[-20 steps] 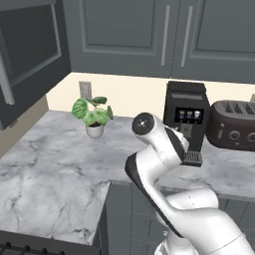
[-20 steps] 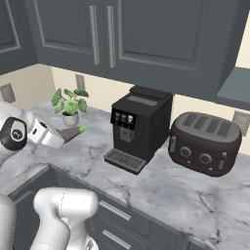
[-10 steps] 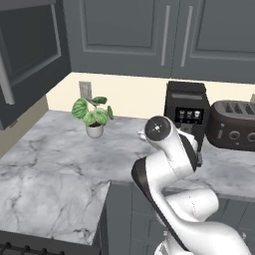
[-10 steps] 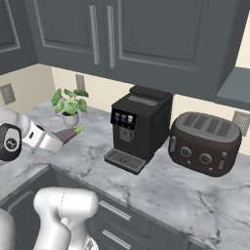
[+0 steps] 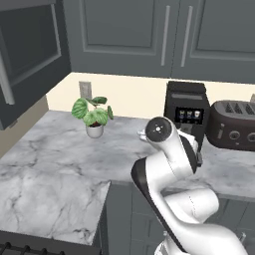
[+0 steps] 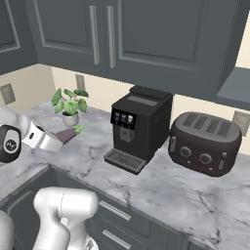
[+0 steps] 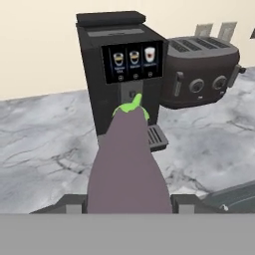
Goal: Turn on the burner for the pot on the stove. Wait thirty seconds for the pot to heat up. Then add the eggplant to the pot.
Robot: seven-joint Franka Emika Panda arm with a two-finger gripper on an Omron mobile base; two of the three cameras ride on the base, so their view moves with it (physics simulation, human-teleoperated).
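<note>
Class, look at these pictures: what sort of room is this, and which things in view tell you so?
Most likely a home kitchen: a coffee machine and a toaster stand on a marble counter under grey wall cupboards, and the gripper holds an eggplant.

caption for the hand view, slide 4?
Hand gripping the eggplant, stem toward the coffee machine and toaster.

Purple eggplant (image 7: 130,164) front and centre, gripped between the claw (image 7: 128,203) tips with its green stem pointing away at the black coffee machine (image 7: 121,64). That machine stands on the grey marble bench (image 7: 45,134), three drink pictures lit across its front panel. Just beside it sits a dark toaster (image 7: 201,72) with two round knobs.
</note>
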